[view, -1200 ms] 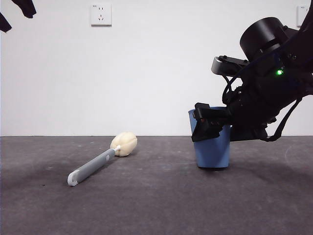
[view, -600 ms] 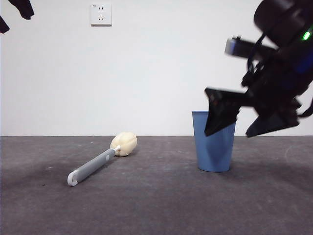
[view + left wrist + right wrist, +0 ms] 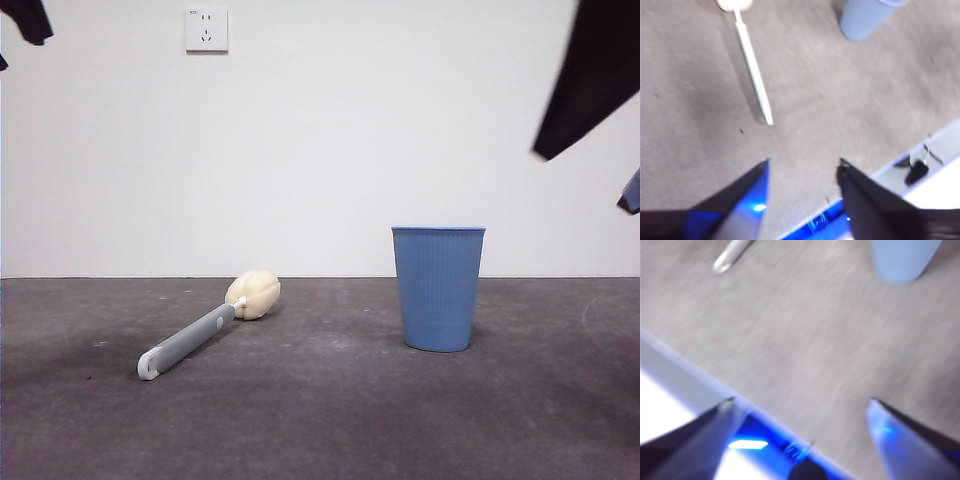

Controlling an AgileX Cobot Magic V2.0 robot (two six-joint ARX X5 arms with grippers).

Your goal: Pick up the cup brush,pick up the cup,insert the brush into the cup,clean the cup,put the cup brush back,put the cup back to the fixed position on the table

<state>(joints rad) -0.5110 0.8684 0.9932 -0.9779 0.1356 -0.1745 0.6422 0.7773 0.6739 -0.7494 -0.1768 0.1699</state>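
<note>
Cup (image 3: 438,288): you have it upright on the table (image 3: 320,420), free of both grippers. Brush (image 3: 205,325): flat on the table, well apart from the cup. Left gripper (image 3: 802,170): jaws spread, empty, high above. Right gripper (image 3: 800,407): jaws wide, empty, raised clear.

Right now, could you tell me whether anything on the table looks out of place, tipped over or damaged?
Nothing stands out. The cup stands upright on the table, and the cup brush lies flat apart from it, sponge head toward the wall. No spill or damage shows. Both claws, left and right, are open, raised and empty.
</note>
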